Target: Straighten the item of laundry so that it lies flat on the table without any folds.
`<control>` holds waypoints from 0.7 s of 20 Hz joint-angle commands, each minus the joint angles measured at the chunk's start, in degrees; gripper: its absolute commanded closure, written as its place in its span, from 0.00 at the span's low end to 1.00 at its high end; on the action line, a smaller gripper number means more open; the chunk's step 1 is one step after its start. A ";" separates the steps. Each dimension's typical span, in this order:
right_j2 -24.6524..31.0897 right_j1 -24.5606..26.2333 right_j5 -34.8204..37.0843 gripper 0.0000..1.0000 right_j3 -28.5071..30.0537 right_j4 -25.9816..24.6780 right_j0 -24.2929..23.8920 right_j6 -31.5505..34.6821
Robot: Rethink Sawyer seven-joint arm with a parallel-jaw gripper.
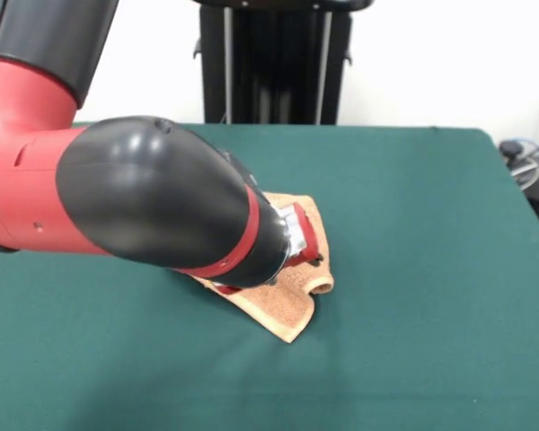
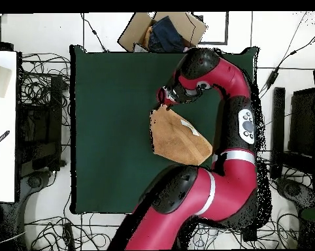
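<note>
claw (image 1: 307, 256) low on folded towel (image 1: 292, 305), opening hidden

**Colours on the green table**

Table (image 1: 413, 233) is dark green all over, plain, no pattern. Towel (image 1: 292, 310) on it is orange-tan with a terry texture; in the overhead view a pale white strip shows on the towel's side toward the arm. Arm (image 1: 153, 206) is red with glossy black sections, a red ring at the wrist. Gripper (image 1: 298, 247) against the towel shows red and silver-grey parts. A brown cardboard box (image 2: 161, 27) with dark blue contents lies beyond the table's edge.
</note>
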 commanded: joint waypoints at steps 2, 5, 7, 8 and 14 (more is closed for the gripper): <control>2.36 3.48 5.45 0.00 -4.65 -2.69 0.03 -2.29; 2.70 4.86 6.79 0.00 -7.22 -3.19 0.24 -2.98; 2.73 5.30 7.17 0.00 -8.24 -3.42 0.26 -3.45; 2.92 5.67 7.30 0.00 -9.01 -3.61 0.28 -4.18; 3.57 7.99 9.34 0.00 -12.90 -4.25 0.08 -6.02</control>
